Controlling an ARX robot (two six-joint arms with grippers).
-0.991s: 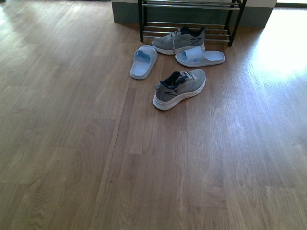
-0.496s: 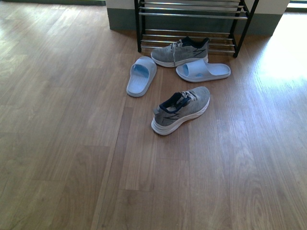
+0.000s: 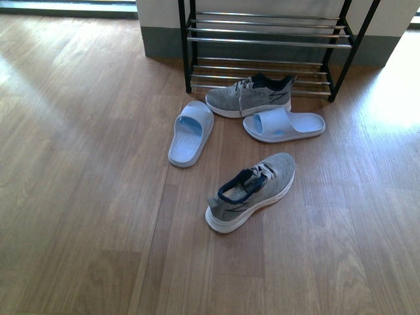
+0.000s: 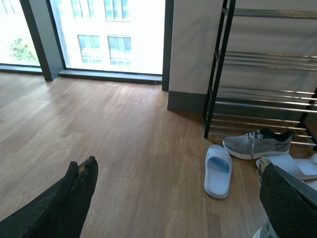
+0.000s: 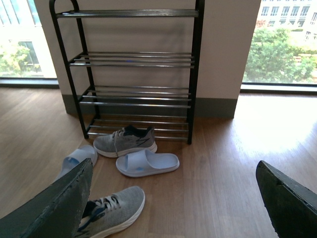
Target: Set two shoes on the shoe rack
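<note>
We've rolled closer in the last second, so the shoe rack (image 3: 269, 41) looms bigger up front; grey sneakers (image 3: 251, 191) and blue slides (image 3: 190, 132) lie on the floor (image 3: 79, 197) before it (nothing racked yet); left end effector (image 4: 174, 167) and right end effector (image 5: 173, 167) gape wide, empty.

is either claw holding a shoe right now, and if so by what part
Nothing is held. The left claw and right claw are both open and empty; the grey sneakers and blue slides lie on the floor.

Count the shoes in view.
4, all on the floor: far sneaker by the shoe rack, right slide before it, left slide alongside, near sneaker closest to camera. None appear hidden.
</note>
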